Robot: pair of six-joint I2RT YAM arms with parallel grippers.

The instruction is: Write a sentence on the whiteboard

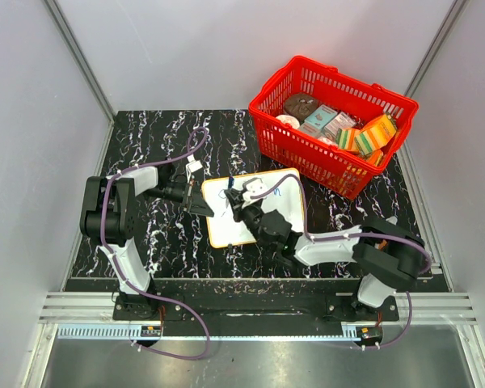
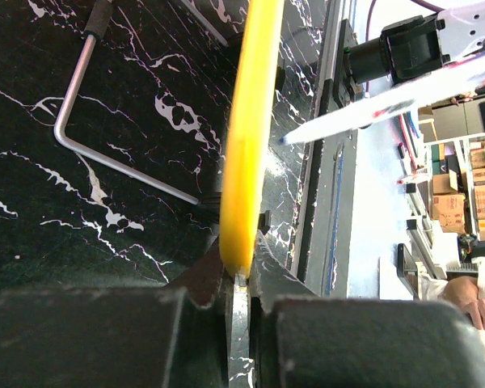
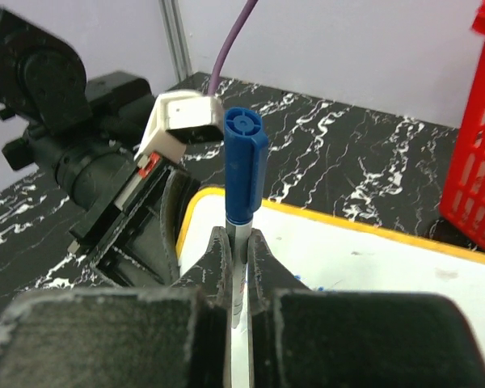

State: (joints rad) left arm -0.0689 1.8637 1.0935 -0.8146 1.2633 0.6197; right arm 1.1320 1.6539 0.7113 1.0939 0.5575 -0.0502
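The whiteboard (image 1: 255, 212), white with a yellow rim, is held up over the middle of the table. My left gripper (image 1: 204, 203) is shut on its left edge; in the left wrist view the yellow rim (image 2: 249, 121) runs edge-on into the pinched jaws (image 2: 241, 273). My right gripper (image 1: 238, 202) hovers over the board's left part, shut on a marker (image 3: 244, 162) that has a blue cap on its back end. The marker's tip (image 2: 284, 140) points at the board, close to it but not touching. Blue marks of the sentence (image 1: 276, 194) sit near the board's top right, too small to read.
A red basket (image 1: 333, 121) full of packets stands at the back right, just beyond the board's far corner. A bent metal rod (image 2: 73, 121) lies on the black marbled table (image 1: 153, 137) under the left wrist. Grey walls enclose the table.
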